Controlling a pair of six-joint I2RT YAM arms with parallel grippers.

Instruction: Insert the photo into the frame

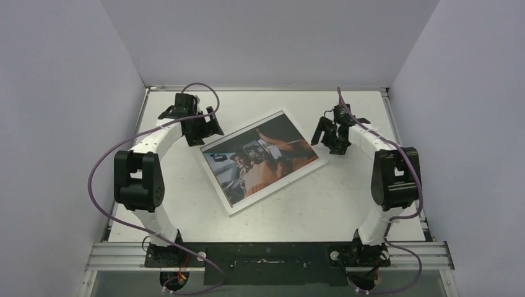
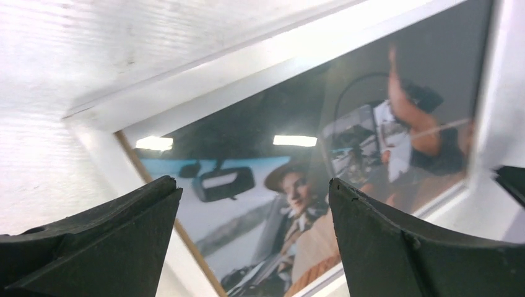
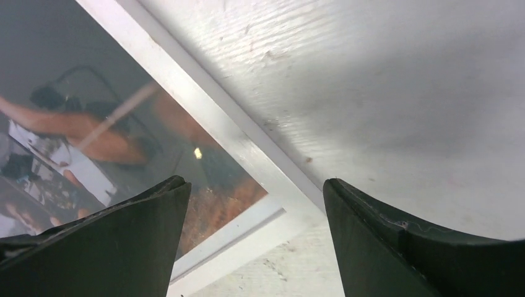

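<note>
**Inspector:** The photo (image 1: pixel 263 159) sits inside the frame (image 2: pixel 260 62), which lies flat and askew at mid-table (image 1: pixel 322 204). Glare suggests a glazed, slippery face.

**Assistant:** I judge it stiff, light and fragile, best held by its white edges. The left gripper (image 2: pixel 254 185) and right gripper (image 3: pixel 257 185) both gape empty near opposite corners.

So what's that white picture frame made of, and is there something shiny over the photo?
The frame looks like matte white-painted wood or plastic; the pictures can't settle which. Over the photo lies a glossy clear pane, glass or acrylic: bright lights mirror in it.
</note>
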